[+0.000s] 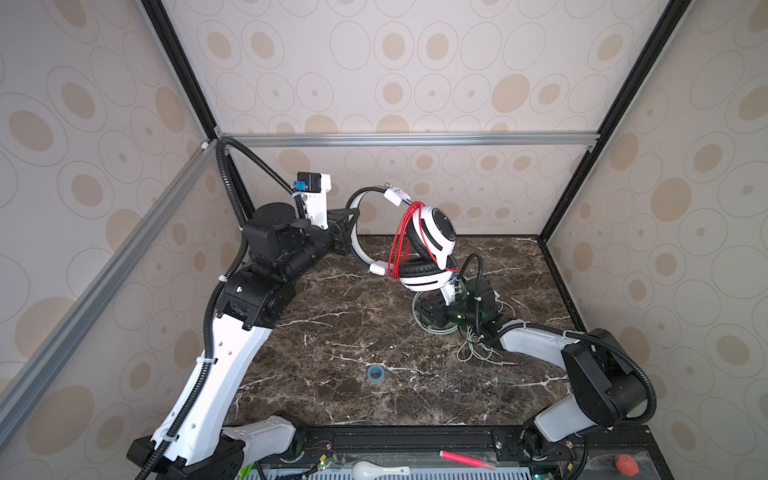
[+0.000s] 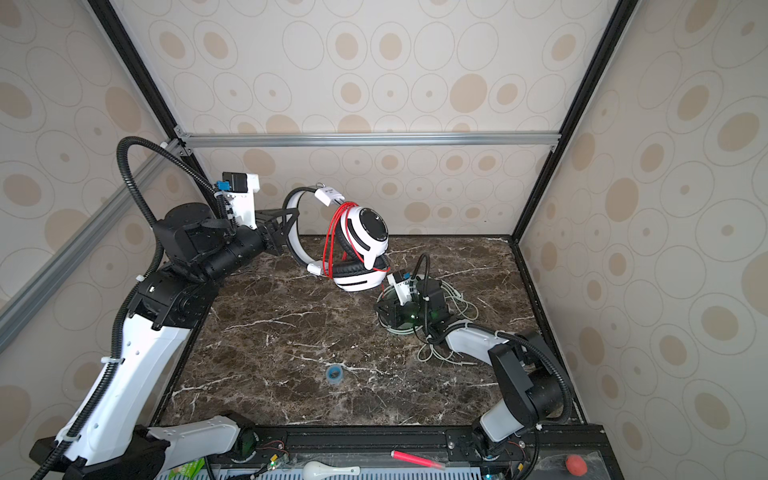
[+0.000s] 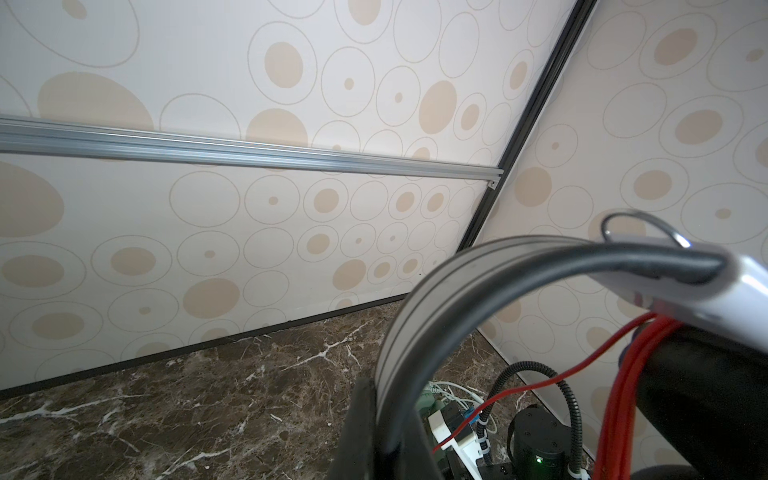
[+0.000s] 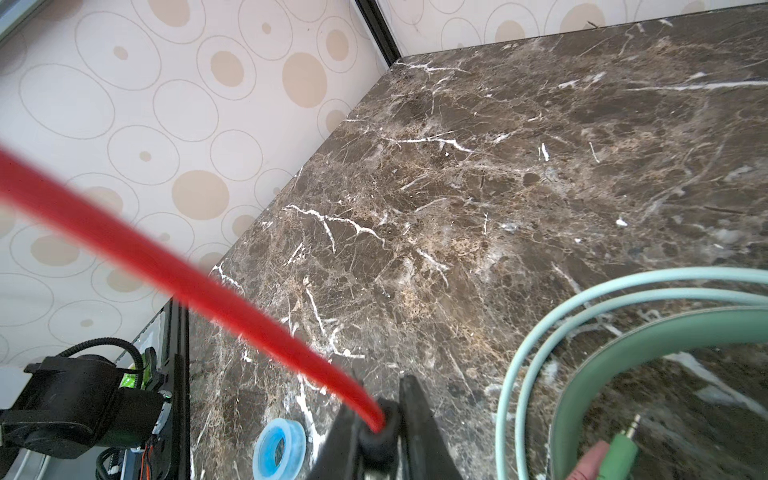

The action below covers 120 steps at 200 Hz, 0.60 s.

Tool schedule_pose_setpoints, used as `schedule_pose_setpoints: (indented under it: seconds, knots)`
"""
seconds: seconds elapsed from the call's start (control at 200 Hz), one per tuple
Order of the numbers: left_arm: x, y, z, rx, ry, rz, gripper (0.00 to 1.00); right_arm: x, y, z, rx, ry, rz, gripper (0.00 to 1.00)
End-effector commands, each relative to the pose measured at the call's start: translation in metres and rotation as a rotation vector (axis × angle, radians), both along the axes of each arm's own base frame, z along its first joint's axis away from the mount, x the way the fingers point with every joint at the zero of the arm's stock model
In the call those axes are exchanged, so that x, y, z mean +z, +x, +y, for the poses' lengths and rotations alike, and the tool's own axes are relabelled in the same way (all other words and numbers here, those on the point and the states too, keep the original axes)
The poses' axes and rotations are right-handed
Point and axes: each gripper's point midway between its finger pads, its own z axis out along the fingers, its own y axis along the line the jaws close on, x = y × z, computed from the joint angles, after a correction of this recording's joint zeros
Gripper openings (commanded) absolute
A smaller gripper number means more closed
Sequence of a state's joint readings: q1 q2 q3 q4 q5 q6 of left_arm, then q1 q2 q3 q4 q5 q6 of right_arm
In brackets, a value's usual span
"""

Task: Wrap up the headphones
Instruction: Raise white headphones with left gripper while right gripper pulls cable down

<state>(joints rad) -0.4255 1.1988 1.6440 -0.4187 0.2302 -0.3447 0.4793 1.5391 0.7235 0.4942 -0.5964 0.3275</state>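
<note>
The white-and-black headphones point(image 1: 440, 228) point(image 2: 365, 232) hang in the air near the back wall. My left gripper point(image 1: 349, 226) point(image 2: 286, 226) point(image 3: 386, 399) is shut on their headband point(image 3: 436, 299). Their red cord point(image 1: 401, 241) point(image 3: 623, 395) is looped several times around the ear cups. One strand point(image 4: 166, 266) runs down to my right gripper point(image 1: 424, 311) point(image 2: 382, 311) point(image 4: 380, 399), low over the table and shut on the cord's black plug point(image 4: 376, 436). The mint-green headphones point(image 1: 432, 328) point(image 4: 665, 332) lie on the marble under the right arm, largely hidden, their pale cord point(image 1: 478, 353) point(image 4: 582, 299) loose.
A blue tape roll point(image 1: 375, 373) point(image 2: 332, 372) point(image 4: 279, 449) lies mid-table toward the front. A green plug point(image 4: 619, 453) rests by the mint headband. A pink marker point(image 1: 465, 459), a white spoon-like piece point(image 1: 378, 469) and a red ball point(image 1: 626, 464) sit beyond the front rail. Walls close three sides.
</note>
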Motion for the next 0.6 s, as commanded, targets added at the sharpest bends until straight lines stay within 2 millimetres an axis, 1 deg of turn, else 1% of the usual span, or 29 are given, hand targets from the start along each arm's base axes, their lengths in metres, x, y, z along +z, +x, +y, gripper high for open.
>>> schedule_pose_setpoints:
  seconds: [0.0, 0.1, 0.195, 0.29, 0.425, 0.595]
  knots:
    - [0.048, -0.014, 0.006, -0.007, -0.121, -0.121, 0.00, -0.002, 0.000, 0.001, 0.007, 0.003, -0.001, 0.13]
    - [0.052, -0.013, 0.010, 0.008, -0.139, -0.127, 0.00, 0.000, -0.002, 0.000, 0.003, -0.007, -0.002, 0.04]
    - [0.052, -0.005, 0.020, 0.074, -0.193, -0.105, 0.00, 0.003, -0.008, -0.002, 0.004, -0.038, -0.013, 0.00]
    - [0.045, 0.006, 0.034, 0.171, -0.271, -0.063, 0.00, 0.006, -0.015, -0.003, 0.010, -0.084, -0.034, 0.00]
    - [0.039, 0.010, 0.052, 0.267, -0.373, -0.061, 0.00, 0.014, -0.026, -0.004, 0.008, -0.107, -0.052, 0.00]
    - [0.027, 0.024, 0.066, 0.380, -0.397, -0.008, 0.00, 0.022, -0.048, 0.004, 0.031, -0.181, -0.092, 0.00]
